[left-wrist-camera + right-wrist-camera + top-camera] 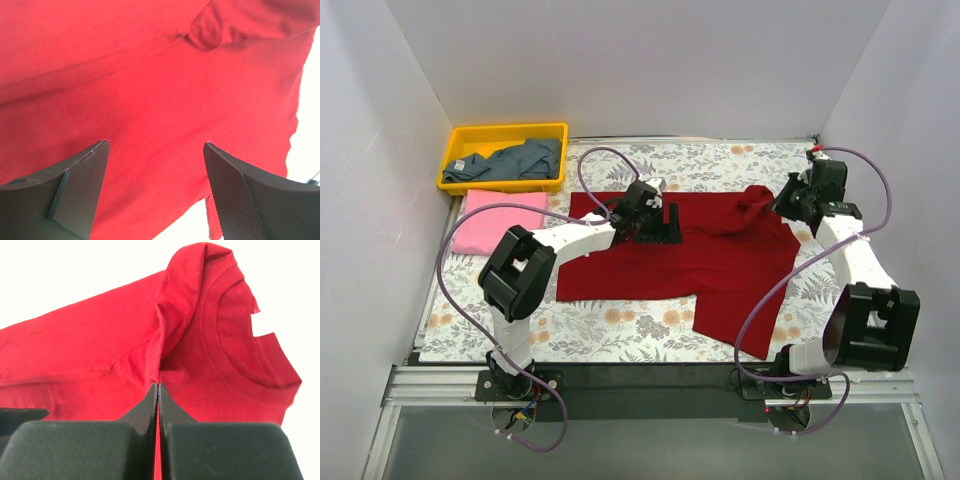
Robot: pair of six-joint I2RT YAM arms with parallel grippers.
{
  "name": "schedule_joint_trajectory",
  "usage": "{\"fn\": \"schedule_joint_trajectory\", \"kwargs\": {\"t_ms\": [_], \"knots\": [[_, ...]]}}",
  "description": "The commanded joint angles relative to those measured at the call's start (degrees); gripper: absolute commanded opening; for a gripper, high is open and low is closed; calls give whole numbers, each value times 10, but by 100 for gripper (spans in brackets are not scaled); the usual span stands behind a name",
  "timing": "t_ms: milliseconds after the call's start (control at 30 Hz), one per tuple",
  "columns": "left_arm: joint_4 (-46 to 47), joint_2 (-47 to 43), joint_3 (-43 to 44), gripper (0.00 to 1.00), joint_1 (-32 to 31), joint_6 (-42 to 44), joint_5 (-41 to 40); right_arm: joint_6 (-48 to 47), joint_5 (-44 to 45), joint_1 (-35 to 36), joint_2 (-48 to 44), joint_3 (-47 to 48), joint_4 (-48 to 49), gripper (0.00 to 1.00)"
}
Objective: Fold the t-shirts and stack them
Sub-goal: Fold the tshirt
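A large dark red t-shirt lies spread over the middle of the flowered table cover. My right gripper is shut on a raised fold of it beside the collar; the cloth peaks up at the closed tips. My left gripper hovers low over the shirt's upper left part, open, and red cloth and a patch of the white table cover show between its fingers. A folded pink t-shirt rests at the left edge. A blue-grey t-shirt lies crumpled in the bin.
The yellow plastic bin stands at the back left corner. White walls close in the table on the left, back and right. The flowered cover shows bare in front of the red shirt and along the back.
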Motion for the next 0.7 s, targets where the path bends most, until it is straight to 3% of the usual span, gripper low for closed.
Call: {"fn": "schedule_joint_trajectory", "kwargs": {"t_ms": [0,267,367,500,667], "knots": [[-10,-74,-23,70,1,37,-38,16,9,0,-53,-36,-13,1],[-54,-134,-38,70,4,74,-124,46,15,0,-96,-155,-34,2],[-68,-140,-38,68,17,83,-155,40,19,0,-104,-187,-35,14],[-76,-132,-32,68,59,90,-175,-1,37,0,-83,-142,-31,39],[-76,-78,15,68,140,98,-178,-65,59,21,11,20,-19,41]]}}
